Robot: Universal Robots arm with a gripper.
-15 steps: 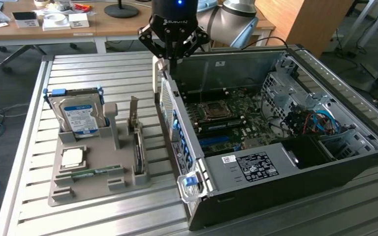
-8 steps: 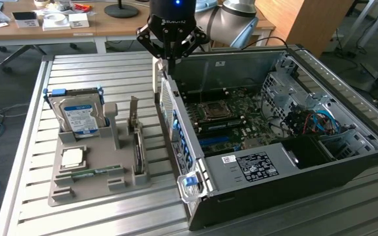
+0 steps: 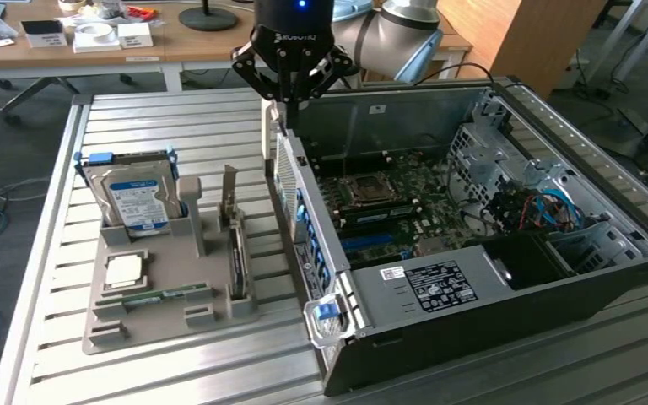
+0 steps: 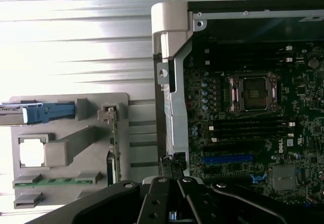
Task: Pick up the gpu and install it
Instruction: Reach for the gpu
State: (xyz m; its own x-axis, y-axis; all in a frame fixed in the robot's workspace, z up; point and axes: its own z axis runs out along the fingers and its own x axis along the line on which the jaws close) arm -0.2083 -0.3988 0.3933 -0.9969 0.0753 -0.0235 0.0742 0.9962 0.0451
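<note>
The gpu (image 3: 235, 253) stands on edge in a slot of the grey holder (image 3: 155, 329), its silver bracket pointing up. In the wrist view the gpu (image 4: 115, 143) is a thin edge-on card on the same holder (image 4: 71, 107). My gripper (image 3: 283, 103) hangs shut, with nothing between its fingers, above the rear wall of the open computer case (image 3: 504, 295), to the exterior view's right of the gpu and apart from it. The wrist view has the gripper (image 4: 173, 169) over the case's edge, close to the blue slot (image 4: 228, 159) on the motherboard (image 4: 253, 133).
The holder also carries a silver hard drive (image 3: 135, 201), a CPU (image 3: 125, 270) and a green RAM stick (image 3: 158, 295). All of this stands on a ribbed metal table (image 3: 166, 118). A wooden desk (image 3: 110, 46) with small items lies behind.
</note>
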